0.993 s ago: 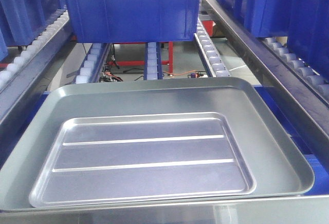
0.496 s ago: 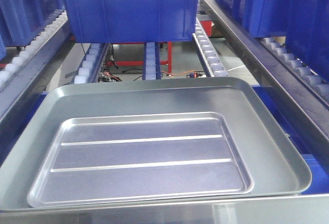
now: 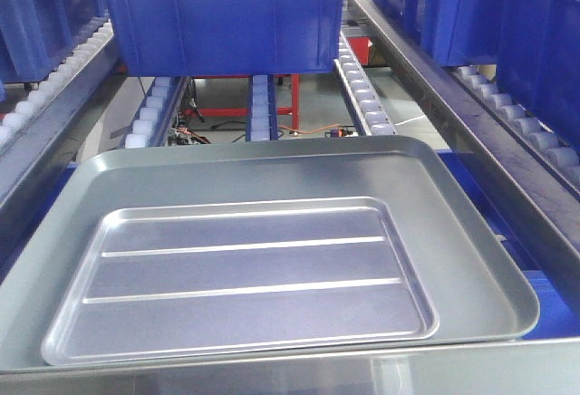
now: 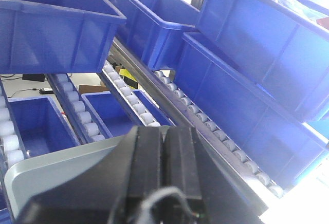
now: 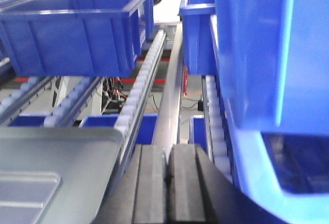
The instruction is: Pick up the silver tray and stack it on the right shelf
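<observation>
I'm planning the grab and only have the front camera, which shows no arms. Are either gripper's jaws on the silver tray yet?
Observer: No. In the left wrist view the left gripper has its jaws shut together with nothing between them. A corner of the larger grey tray shows beside it.
Operator: And the right one?
Observer: The right gripper is shut and empty too. It sits past the grey tray's right edge, and a corner of the silver tray shows at the lower left of that view.
Operator: Anything close on its right?
Observer: A blue bin fills that side of the right wrist view.
</observation>
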Motion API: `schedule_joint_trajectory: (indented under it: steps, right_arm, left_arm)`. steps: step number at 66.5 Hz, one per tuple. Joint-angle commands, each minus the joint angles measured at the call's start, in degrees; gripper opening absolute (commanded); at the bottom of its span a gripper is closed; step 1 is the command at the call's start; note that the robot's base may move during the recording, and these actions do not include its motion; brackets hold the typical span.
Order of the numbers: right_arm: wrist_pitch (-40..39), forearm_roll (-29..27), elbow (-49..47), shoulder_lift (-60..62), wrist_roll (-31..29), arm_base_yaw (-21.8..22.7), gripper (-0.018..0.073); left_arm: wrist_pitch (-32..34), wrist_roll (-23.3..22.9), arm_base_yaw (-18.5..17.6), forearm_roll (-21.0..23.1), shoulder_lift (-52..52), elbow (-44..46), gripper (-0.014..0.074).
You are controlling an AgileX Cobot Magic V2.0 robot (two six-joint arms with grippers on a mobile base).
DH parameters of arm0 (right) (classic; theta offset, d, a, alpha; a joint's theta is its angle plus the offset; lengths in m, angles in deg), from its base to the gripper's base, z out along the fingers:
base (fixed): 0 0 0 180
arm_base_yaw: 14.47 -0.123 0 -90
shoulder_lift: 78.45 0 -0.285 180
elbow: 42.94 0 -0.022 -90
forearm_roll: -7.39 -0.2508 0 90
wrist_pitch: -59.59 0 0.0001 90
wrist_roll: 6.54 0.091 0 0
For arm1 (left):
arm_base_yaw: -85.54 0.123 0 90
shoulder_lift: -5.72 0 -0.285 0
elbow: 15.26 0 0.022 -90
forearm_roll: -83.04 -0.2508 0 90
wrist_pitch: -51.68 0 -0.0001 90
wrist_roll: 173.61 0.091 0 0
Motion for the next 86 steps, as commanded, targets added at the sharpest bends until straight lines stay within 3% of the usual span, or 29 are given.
schedule_joint_trajectory:
  steps: [1,60,67,73,82,86]
  right_arm:
    - [-4.7,-0.2,0.3,1.2,-0.7,0.5,0.0049]
    - [-4.9,-0.2,0.3,1.2,-0.7,0.9,0.0049]
    - [-4.9,-0.2,0.3,1.2,-0.7,0.9,0.0049]
    - [-4.9,-0.2,0.3,1.2,-0.7,0.9,0.0049]
    - [-4.9,-0.2,0.3,1.2,-0.7,0.9,0.0049]
    - [-4.9,-0.2,0.3,1.2,-0.7,0.9,0.0049]
  left_arm:
    - [3.7,-0.4,-0.4,-0.7,-0.4,1.7,-0.0091]
    - [3.6,-0.4,-0.4,-0.6,-0.4,0.9,-0.0091]
    - [3.4,-0.3,-0.4,3.9,-0.3,-0.8,-0.0091]
    - [3.1,8.5,0.9,9.1,1.7,-3.0,-0.009]
    - [4.1,33.9,7.4,23.8,7.0,-8.3,-0.0091]
    - [6.3,43.0,11.5,30.1,9.6,-11.5,-0.0091]
